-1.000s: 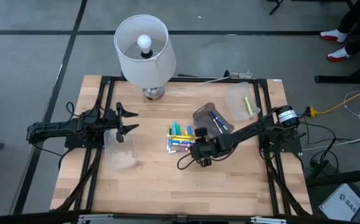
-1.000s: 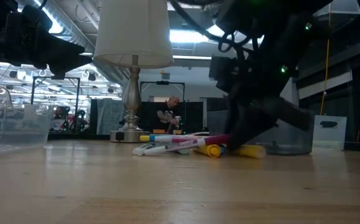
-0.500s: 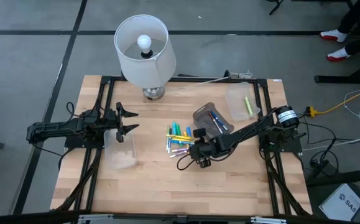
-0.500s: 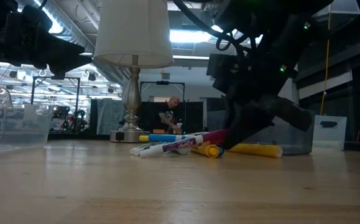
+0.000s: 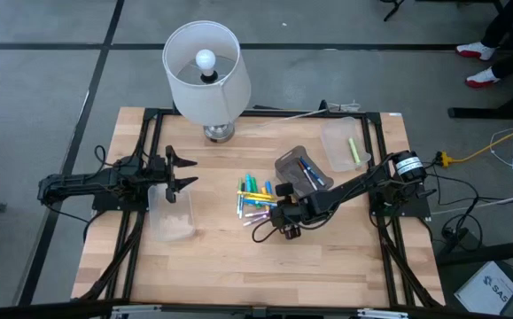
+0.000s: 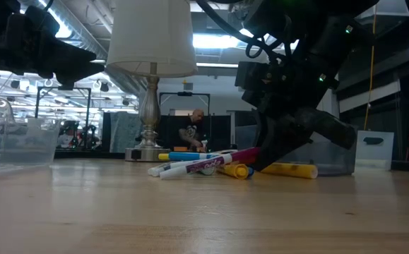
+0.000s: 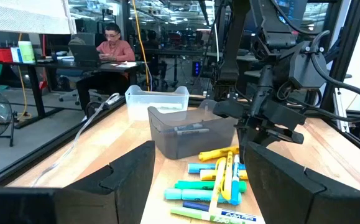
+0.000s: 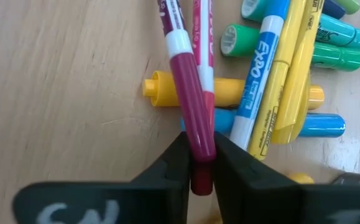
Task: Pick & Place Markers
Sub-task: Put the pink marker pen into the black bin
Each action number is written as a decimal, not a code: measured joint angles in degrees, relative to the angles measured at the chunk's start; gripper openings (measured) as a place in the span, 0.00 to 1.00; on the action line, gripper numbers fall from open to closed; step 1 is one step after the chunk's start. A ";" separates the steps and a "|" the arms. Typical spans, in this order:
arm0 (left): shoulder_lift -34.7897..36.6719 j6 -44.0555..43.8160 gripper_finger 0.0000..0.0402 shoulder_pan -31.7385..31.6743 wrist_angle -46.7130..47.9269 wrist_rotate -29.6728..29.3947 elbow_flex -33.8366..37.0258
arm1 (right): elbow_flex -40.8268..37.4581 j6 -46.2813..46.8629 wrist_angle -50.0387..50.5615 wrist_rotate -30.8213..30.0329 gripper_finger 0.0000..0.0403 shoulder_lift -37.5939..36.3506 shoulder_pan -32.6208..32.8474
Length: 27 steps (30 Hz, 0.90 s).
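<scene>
Right gripper (image 8: 201, 163) down at the marker pile (image 5: 258, 197) in the table's (image 5: 238, 266) middle, clenched on the end of a dark red marker (image 8: 189, 112). Marker pinched between the two dark fingers (image 8: 167, 168), its free end pointing away from the wrist over the bare wood. In the low view, same red marker (image 6: 241, 154) tilted, one end lifted by the gripper (image 6: 264, 159), the other end resting low among the pile.

Just beside the held marker, a pink one (image 8: 203, 37) touching it along the side. Under both, a yellow marker (image 8: 229, 90) lying across. Farther right, a white-and-blue marker (image 8: 260, 81), a long yellow one (image 8: 295, 81), a blue one (image 8: 319, 124) and several green ones (image 8: 329, 56), all touching or overlapping.

Grey bin (image 5: 297, 168) just beyond the pile, with blue markers inside. Clear bin (image 5: 343, 143) at the far right corner, a green marker (image 5: 353, 149) in it. Another clear bin (image 5: 171, 211) at the left side, contents not clear.

Left gripper (image 5: 183, 171) above the left bin's far end, well apart from the pile, fingers spread wide, holding nothing.

Lamp (image 5: 205, 71) at the far edge, middle-left. Person (image 7: 108, 46) seated at a desk in the room behind.
</scene>
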<state>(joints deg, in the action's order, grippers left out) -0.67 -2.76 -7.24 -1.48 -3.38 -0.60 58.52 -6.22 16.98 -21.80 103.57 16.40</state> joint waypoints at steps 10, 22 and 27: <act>0.00 0.04 0.60 0.00 0.02 0.00 0.00 | 0.00 1.57 0.00 -0.94 0.18 0.00 0.02; 0.00 0.03 0.60 0.02 0.02 0.00 0.00 | 3.25 3.07 1.45 -3.35 0.10 0.00 0.91; -0.01 0.04 0.60 0.02 0.01 0.00 0.00 | 4.70 4.54 6.89 -13.44 0.10 0.00 2.65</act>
<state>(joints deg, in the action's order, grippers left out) -0.68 -2.72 -7.22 -1.46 -3.38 -0.60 63.22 -1.68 23.87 -35.24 103.57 19.05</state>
